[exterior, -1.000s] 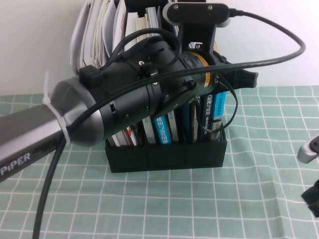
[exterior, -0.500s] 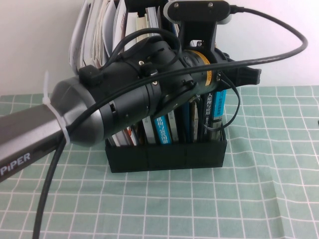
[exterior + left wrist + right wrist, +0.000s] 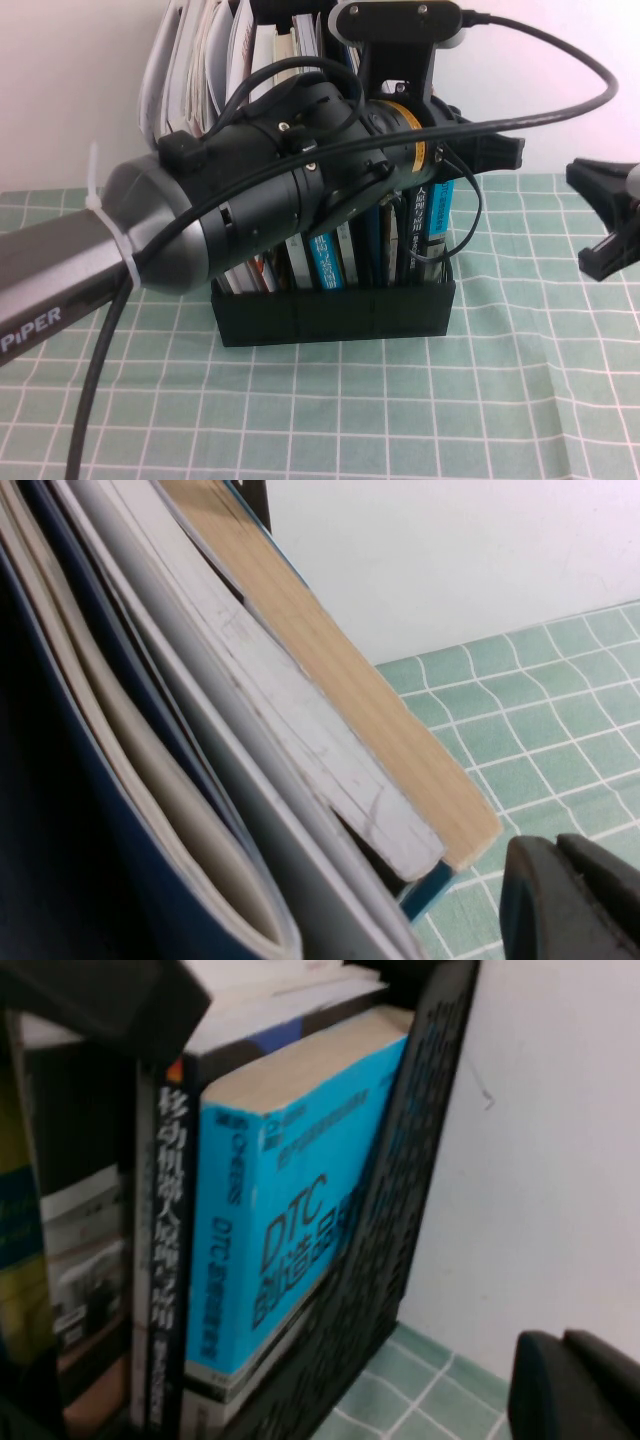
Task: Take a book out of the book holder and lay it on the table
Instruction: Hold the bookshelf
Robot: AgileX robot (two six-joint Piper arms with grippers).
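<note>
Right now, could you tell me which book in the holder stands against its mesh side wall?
The cyan DTC book, outermost in the book holder; the black-spined book stands one place inward.

Right gripper [image 3: 612, 222] back in view, higher, nearer the book holder [image 3: 335, 310].

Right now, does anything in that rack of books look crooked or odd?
Yes: the books and magazines at the left of the book holder splay outward above its low front. The book leans against the mesh side. The left tool hangs over the holder; the right tool, shut, hovers beside.
</note>
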